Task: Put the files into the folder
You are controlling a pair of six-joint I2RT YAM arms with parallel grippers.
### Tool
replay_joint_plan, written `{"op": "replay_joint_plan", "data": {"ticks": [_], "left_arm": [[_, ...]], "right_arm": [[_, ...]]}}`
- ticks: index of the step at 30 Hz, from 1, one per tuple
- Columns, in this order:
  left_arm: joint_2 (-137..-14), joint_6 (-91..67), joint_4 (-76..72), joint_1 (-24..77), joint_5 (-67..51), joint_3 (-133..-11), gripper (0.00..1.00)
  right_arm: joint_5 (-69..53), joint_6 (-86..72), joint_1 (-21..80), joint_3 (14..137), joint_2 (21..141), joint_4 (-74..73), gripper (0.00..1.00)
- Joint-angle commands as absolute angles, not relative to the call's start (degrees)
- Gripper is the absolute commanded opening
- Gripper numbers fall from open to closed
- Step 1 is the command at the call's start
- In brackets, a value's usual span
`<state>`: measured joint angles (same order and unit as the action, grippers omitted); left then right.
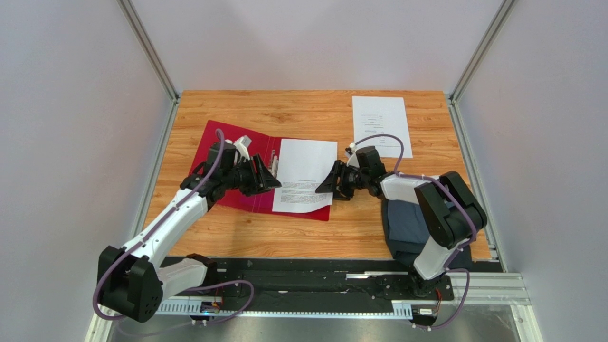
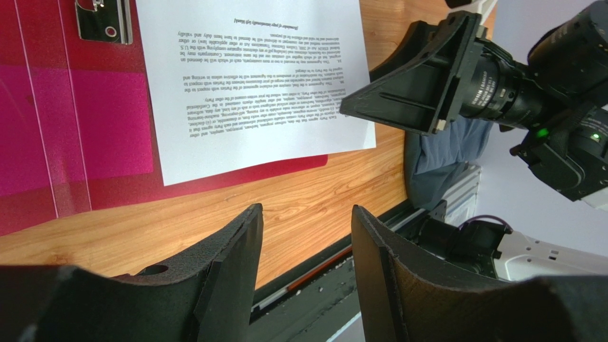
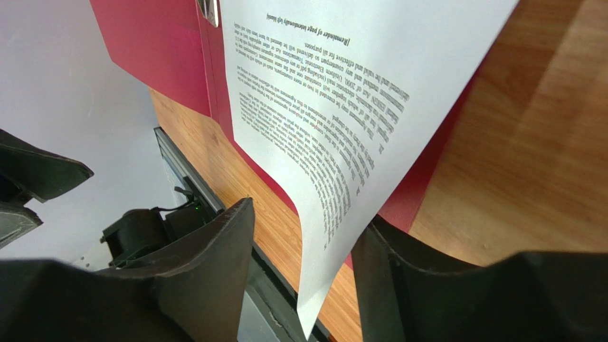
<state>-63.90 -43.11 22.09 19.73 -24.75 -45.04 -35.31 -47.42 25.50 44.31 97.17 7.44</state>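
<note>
- At right gripper (image 3: 300, 214): spread, with curled edge of sheet (image 3: 321, 92) between, unclamped.
- At left gripper (image 2: 305, 210): spread, empty, just beside that sheet's other edge.
- Lying on open folder (image 3: 157, 50), right half; second sheet (image 1: 381, 125) well apart, far right.
- Probably light, limp, sliding on plastic; best pinched at a raised edge.
- From right wrist alone, the curl; from above alone, the second sheet.

Red folder (image 3: 157, 50), white black-printed sheets (image 1: 305, 178), wood-grain table (image 1: 285, 114)
</note>
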Motion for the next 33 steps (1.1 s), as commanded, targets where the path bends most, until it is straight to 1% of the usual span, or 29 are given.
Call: {"op": "replay_joint_plan", "data": {"ticks": [1, 2, 3, 5, 6, 7, 8, 9, 10, 12, 18, 22, 26, 33], "left_arm": [[-64.42, -43.07, 19.95, 19.34, -25.84, -45.26, 0.57], [-63.99, -43.07, 20.21, 19.34, -25.58, -45.26, 0.57], [-63.90, -42.98, 20.48, 19.34, -25.14, -45.26, 0.57], [-63.28, -43.07, 20.65, 19.34, -24.44, -45.26, 0.57], [-63.19, -42.98, 21.00, 19.34, -24.17, -45.35, 0.57], [-63.28, -42.98, 21.18, 19.34, -24.00, -45.44, 0.57], [-63.28, -42.98, 21.27, 19.34, -23.99, -45.44, 0.57], [-63.37, -42.98, 21.27, 19.34, -24.08, -45.61, 0.58], [-63.46, -43.07, 21.27, 19.34, -24.00, -45.62, 0.58], [-63.46, -43.07, 21.18, 19.34, -23.99, -45.53, 0.57], [-63.63, -43.59, 20.39, 19.34, -23.82, -44.83, 0.57], [-64.60, -43.94, 19.95, 19.34, -24.26, -45.09, 0.57], [-65.21, -43.95, 19.69, 19.34, -24.52, -45.53, 0.57], [-65.21, -43.94, 19.69, 19.34, -24.35, -45.27, 0.57]], "right_arm": [[-39.37, -46.82, 25.66, 44.57, 101.33, 12.63, 0.48], [-39.11, -47.80, 25.58, 43.86, 101.60, 15.96, 0.39], [-39.02, -48.60, 25.58, 43.34, 101.95, 17.13, 0.34], [-39.37, -51.40, 25.23, 42.89, 102.48, 20.63, 0.25], [-40.68, -53.07, 24.96, 41.93, 102.57, 22.83, 0.24], [-41.39, -54.30, 24.26, 41.75, 102.74, 24.77, 0.18], [-41.92, -56.06, 23.91, 41.57, 102.83, 25.92, 0.15], [-42.71, -56.34, 23.12, 41.75, 102.92, 25.84, 0.12], [-43.15, -56.69, 22.59, 41.84, 102.83, 25.84, 0.06], [-45.60, -58.35, 21.54, 41.75, 103.09, 27.24, 0.01], [-49.56, -58.71, 20.74, 43.07, 102.31, 26.37, 0.00], [-51.15, -62.83, 20.57, 43.24, 102.48, 29.52, 0.00], [-52.99, -70.03, 20.39, 42.10, 103.79, 39.51, 0.00], [-54.67, -80.06, 20.30, 40.87, 107.22, 52.37, 0.00]]}}
